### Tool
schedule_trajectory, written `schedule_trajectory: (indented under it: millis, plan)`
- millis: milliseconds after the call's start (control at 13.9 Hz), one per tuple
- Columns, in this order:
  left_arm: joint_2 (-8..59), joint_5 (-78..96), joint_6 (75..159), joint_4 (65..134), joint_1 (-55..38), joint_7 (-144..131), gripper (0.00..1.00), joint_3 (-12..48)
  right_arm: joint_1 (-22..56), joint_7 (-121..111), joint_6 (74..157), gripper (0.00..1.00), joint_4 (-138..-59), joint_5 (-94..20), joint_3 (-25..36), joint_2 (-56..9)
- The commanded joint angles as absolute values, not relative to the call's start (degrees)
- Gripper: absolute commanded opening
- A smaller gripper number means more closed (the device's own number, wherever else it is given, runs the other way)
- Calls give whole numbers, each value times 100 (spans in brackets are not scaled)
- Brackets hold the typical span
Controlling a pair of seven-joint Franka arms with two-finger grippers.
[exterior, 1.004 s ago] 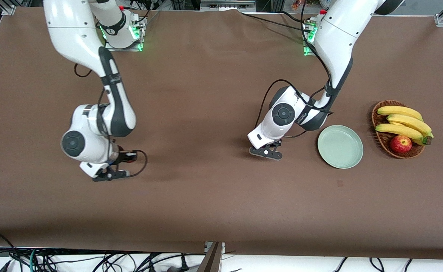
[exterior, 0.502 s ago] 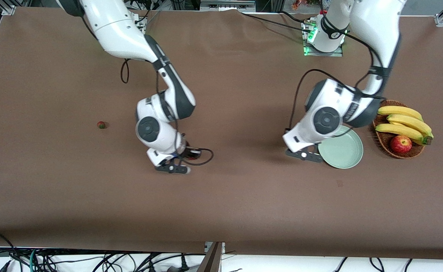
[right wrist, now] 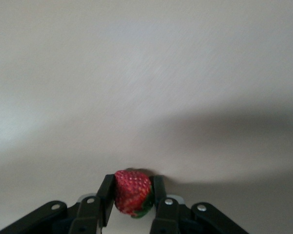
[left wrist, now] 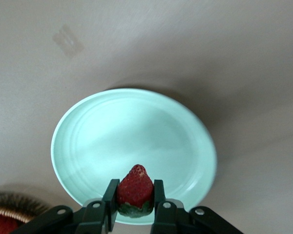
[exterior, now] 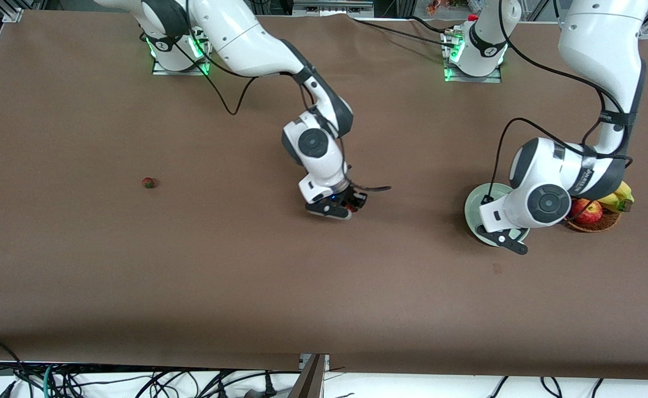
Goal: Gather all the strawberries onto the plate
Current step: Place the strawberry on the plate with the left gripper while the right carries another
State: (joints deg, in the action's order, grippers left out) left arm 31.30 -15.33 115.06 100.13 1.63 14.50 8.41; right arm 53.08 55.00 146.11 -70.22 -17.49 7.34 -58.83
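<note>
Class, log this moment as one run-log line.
left gripper: holds strawberry over plate | right gripper: holds second strawberry over table | third strawberry: on table

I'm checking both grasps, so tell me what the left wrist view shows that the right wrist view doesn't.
Only the left wrist view: the plate empty under the left tool, which is shut on a strawberry; a basket's edge at the frame's corner; a pale mark on the table.
Only the right wrist view: the right tool shut on another strawberry over bare table, no plate in sight.
Both: one red berry pinched between two black fingers, over the same brown table.
</note>
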Motion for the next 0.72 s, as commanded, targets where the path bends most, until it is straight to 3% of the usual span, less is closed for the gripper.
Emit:
schedule_trajectory:
  millis: [0, 72, 143, 215, 287, 358, 645]
  plan:
    - [3225, -1679, 12327, 10518, 439, 1836, 6, 932, 5615, 6369, 15115, 18, -6697, -1294, 835, -6327]
    - [3295, -1679, 12888, 10816, 492, 1854, 6, 932, 5634, 6537, 15143, 20, -6697, -1118, 835, -6346]
    - [3296, -1679, 13233, 10967, 553, 1881, 15, 923, 5634, 6565, 15126, 32, -6706, -1090, 835, -6328]
    - [3296, -1679, 13236, 10969, 554, 1924, 28, 923, 5608, 6548, 15109, 55, -6706, -1090, 844, -6285]
    - [3278, -1679, 13236, 10960, 554, 1951, 85, 932, 5590, 6530, 15091, 70, -6706, -1090, 879, -6223]
    - [3252, -1679, 13236, 10951, 554, 1951, 100, 932, 5564, 6487, 14995, 79, -6706, -1151, 940, -6110]
    - [2805, -1670, 12896, 10943, 519, 1934, 100, 984, 4941, 5752, 13671, 82, -6741, -1169, 897, -5372]
